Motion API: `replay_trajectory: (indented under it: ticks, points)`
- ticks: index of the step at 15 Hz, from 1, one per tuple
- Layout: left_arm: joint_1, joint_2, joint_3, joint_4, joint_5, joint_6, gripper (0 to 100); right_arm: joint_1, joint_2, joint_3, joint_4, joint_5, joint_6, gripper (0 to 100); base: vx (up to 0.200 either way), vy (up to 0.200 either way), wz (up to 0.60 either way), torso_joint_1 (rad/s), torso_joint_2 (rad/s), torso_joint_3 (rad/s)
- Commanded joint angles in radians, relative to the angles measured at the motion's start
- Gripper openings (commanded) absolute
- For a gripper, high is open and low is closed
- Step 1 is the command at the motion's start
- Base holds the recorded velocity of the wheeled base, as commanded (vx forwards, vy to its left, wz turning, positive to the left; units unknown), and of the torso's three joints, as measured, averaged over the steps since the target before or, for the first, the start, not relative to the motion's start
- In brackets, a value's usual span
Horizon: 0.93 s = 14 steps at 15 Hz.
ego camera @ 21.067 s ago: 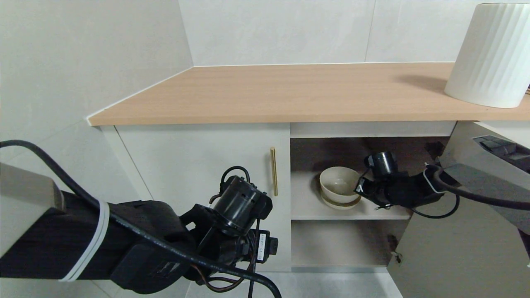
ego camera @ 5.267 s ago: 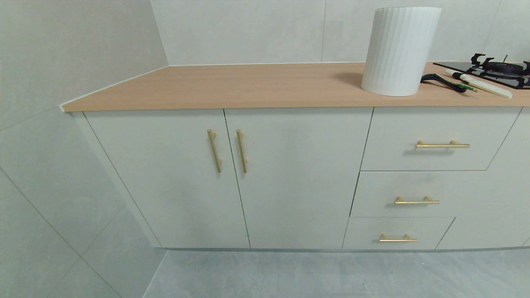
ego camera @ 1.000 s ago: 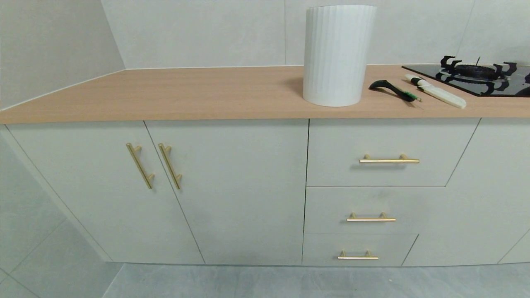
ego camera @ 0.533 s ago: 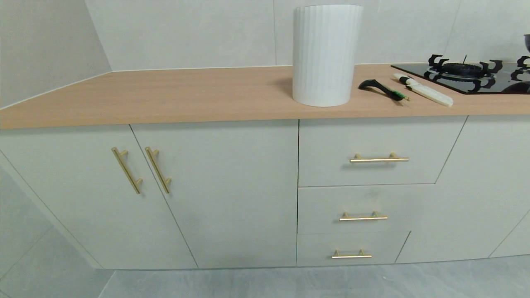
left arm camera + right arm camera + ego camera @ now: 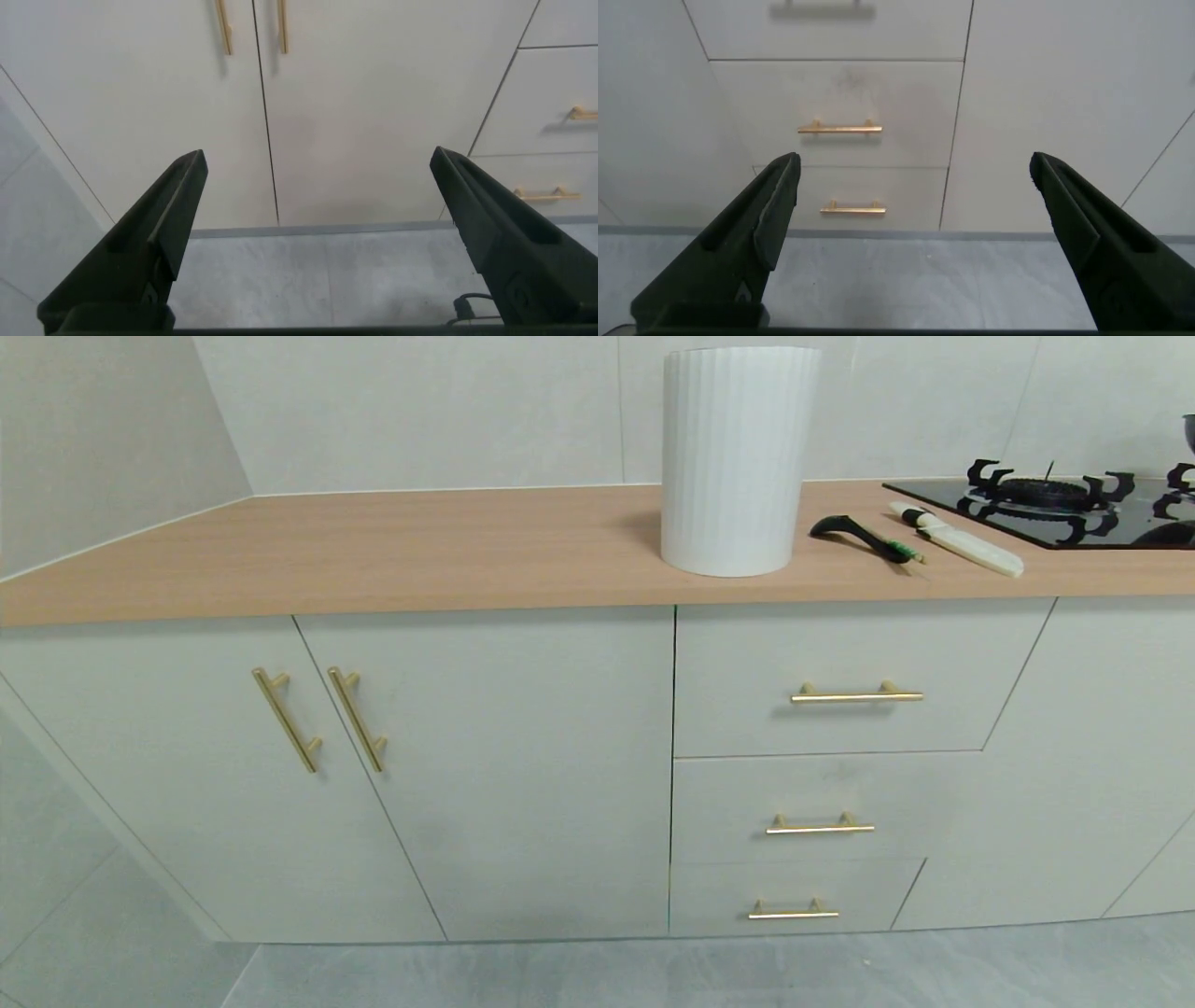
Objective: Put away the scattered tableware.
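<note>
Fingers of left gripper and right gripper are hanging spread, empty; black curved-handled utensil and white sheathed knife are lying at two o'clock, seemingly nearer right arm.

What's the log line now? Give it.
left claw open | right claw open | doors shut | black tool, knife on counter

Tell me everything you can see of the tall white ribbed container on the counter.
The white ribbed container is a tall upright cylinder with fine vertical ridges all round its wall. It looks matte, plastic or ceramic, I cannot tell which. Its top and inside are hidden from this angle. It stands on the wooden countertop, above the top drawer's left end, its shadow falling to the left. Nothing else touches it; the black-handled utensil lies apart on its right.
</note>
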Motion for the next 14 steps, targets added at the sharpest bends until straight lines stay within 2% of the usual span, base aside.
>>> replay_trajectory:
  ticks: [1,3,6,10,14]
  points:
    - [0.0,0.0,0.0,0.0,0.0,0.0,100,0.018,0.054,-0.072,0.015,0.027,0.016,100,0.0,0.0,0.0,0.0,0.0,0.0]
    - [0.0,0.0,0.0,0.0,0.0,0.0,100,0.052,0.148,-0.077,0.044,0.086,0.005,100,0.0,0.0,0.0,0.0,0.0,0.0]
    - [0.0,0.0,0.0,0.0,0.0,0.0,100,0.125,0.361,-0.131,0.041,0.116,-0.003,100,0.0,0.0,0.0,0.0,0.0,0.0]
    - [0.0,0.0,0.0,0.0,0.0,0.0,100,0.213,0.829,-0.283,0.028,0.116,-0.029,100,0.0,0.0,0.0,0.0,0.0,0.0]
    - [0.0,0.0,0.0,0.0,0.0,0.0,100,0.214,1.16,-0.356,-0.117,0.113,-0.029,100,0.0,0.0,0.0,0.0,0.0,0.0]
